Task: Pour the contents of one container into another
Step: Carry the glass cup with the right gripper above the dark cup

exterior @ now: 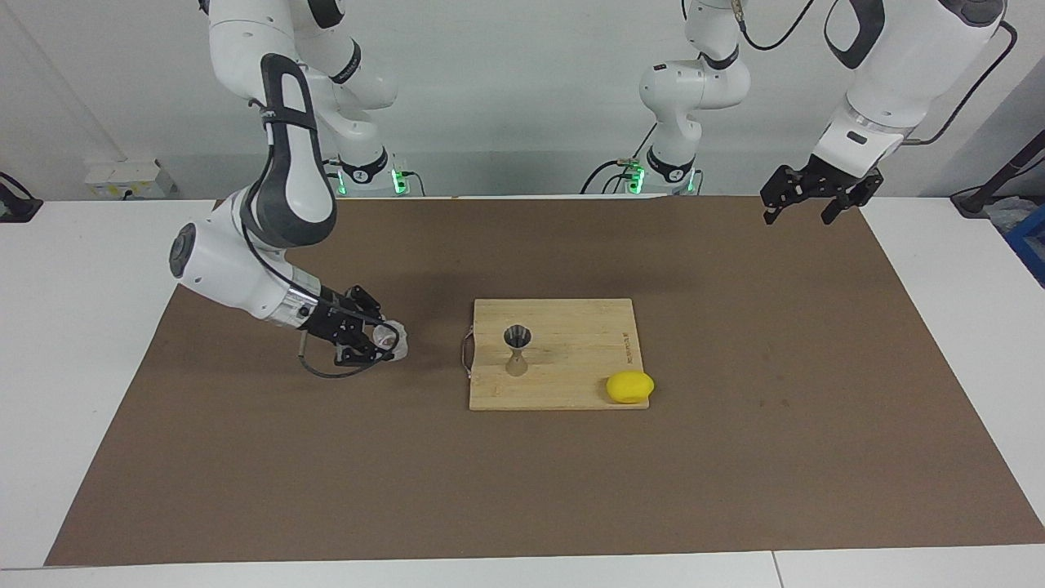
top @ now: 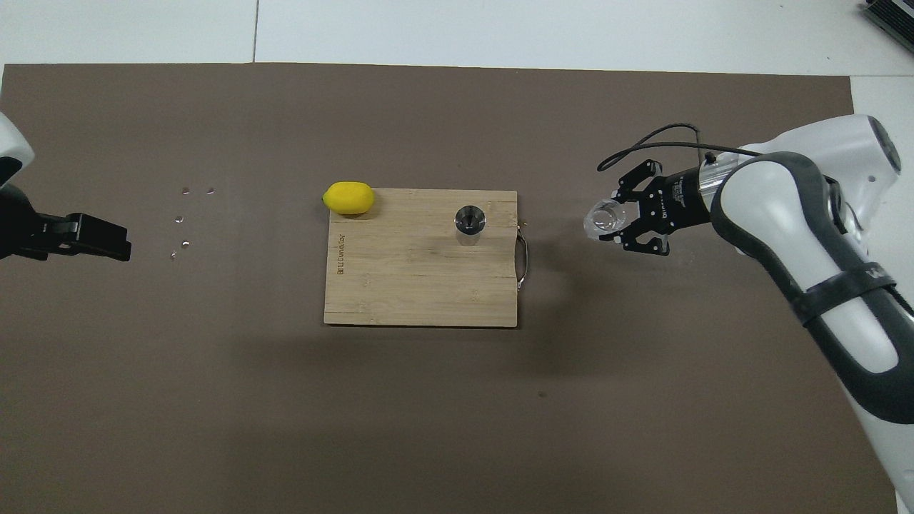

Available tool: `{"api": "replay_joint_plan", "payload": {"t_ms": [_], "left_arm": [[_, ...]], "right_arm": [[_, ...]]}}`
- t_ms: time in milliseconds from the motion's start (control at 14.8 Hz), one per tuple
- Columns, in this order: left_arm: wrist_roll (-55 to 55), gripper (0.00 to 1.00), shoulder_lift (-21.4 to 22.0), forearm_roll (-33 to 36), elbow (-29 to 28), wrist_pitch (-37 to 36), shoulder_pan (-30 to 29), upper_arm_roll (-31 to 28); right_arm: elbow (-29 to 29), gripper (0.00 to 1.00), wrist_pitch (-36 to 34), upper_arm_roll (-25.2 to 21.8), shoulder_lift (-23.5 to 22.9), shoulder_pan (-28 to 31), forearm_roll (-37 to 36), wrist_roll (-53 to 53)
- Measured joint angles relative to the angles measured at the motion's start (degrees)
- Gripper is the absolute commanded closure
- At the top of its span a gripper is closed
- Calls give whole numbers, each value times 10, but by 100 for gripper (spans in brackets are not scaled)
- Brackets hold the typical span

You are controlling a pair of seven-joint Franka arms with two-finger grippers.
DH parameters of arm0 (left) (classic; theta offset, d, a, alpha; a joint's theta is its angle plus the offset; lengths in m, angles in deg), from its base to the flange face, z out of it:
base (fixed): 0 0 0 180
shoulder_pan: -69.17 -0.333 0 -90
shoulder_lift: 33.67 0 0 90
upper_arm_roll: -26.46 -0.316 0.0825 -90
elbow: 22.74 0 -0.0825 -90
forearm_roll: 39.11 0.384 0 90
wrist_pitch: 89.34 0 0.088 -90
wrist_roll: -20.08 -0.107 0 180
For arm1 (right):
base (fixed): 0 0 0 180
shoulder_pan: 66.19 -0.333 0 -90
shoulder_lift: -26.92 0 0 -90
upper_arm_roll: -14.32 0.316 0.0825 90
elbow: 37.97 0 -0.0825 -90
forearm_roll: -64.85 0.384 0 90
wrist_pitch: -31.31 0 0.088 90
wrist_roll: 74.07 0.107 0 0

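Observation:
The clear squat cup (exterior: 393, 336) (top: 601, 216) is held upright just above the brown mat, a short way from the handle end of the wooden board. My right gripper (exterior: 380, 343) (top: 618, 224) is shut on it from the side. The silvery hourglass jigger (exterior: 517, 349) (top: 470, 223) stands upright on the board (exterior: 571, 351) (top: 414, 278), near the handle. My left gripper (exterior: 798, 216) (top: 107, 240) hangs open and holds nothing, high over the mat's edge at the left arm's end, where that arm waits.
A yellow lemon (exterior: 629, 386) (top: 348, 198) lies at the board's corner farthest from the robots, toward the left arm's end. A metal handle (exterior: 466, 354) (top: 523, 263) sticks out of the board toward the cup. A few small shiny specks (top: 182, 218) dot the mat near the left gripper.

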Motion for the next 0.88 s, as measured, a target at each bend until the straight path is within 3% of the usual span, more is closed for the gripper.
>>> {"api": "replay_joint_plan", "payload": {"t_ms": [475,881], "left_arm": [[0,0,-7,0,1,1,5,1],[0,0,-7,0,1,1,5,0]], "right_arm": [[14,100,105,0,-1,-99,-18,160],[73,100,118,-1,-20,-137,-94,277]]}}
